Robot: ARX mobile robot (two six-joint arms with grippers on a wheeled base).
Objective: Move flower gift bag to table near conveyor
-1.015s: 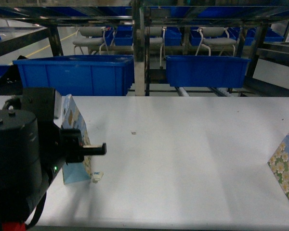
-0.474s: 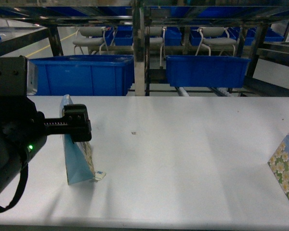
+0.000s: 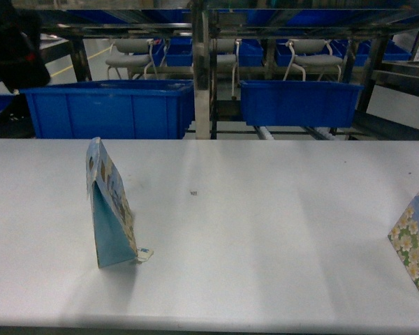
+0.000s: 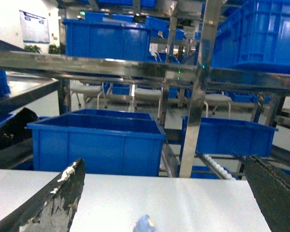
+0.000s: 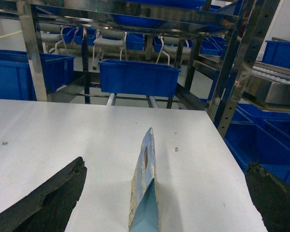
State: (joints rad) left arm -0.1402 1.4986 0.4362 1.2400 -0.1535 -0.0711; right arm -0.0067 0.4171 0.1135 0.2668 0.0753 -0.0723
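Note:
A flower gift bag stands upright on the white table, left of centre, with a small tag beside its foot. Only its top tip shows in the left wrist view, low between the wide-apart fingers of my left gripper, which is open and above it. A second floral bag stands at the table's right edge. In the right wrist view this bag stands edge-on between the spread fingers of my right gripper, untouched. The steel conveyor with white rollers runs behind the table.
Two blue bins sit on the rack just past the table's far edge. Grey chairs stand behind. More roller tracks and blue bins lie off the table's right side.
My left arm has lifted away from the left bag to the top left corner of the head view. The bag stays standing where it was half a second ago.

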